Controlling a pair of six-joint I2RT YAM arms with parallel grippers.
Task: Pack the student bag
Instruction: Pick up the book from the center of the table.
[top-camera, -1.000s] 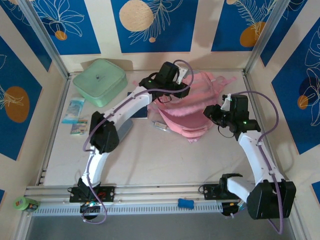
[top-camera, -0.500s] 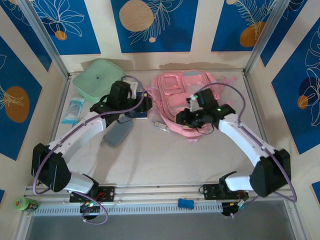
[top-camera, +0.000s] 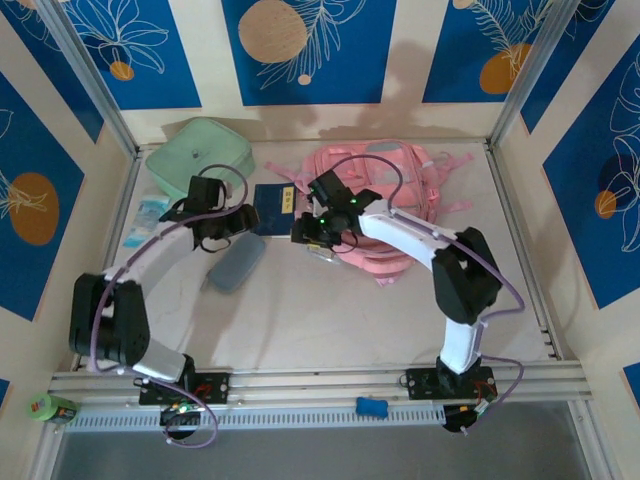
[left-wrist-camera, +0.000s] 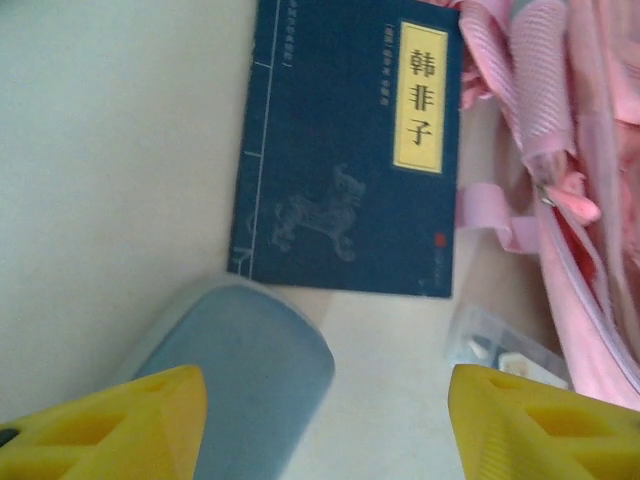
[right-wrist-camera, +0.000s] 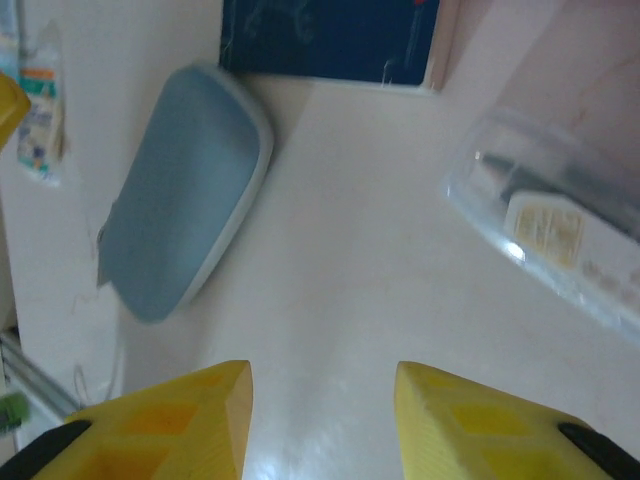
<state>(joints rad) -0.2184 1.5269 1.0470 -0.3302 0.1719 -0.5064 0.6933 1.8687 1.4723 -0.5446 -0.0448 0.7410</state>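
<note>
Left gripper (left-wrist-camera: 325, 410) and right gripper (right-wrist-camera: 320, 400) gape empty; up close the book (left-wrist-camera: 340, 200) shows its title label (left-wrist-camera: 420, 95)

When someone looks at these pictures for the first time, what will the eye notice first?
The pink bag at the far middle of the table stands out, with a dark blue book lying just to its left. The left claw and right claw both hang open and empty over the table near that spot, close to a grey-blue case.
</note>
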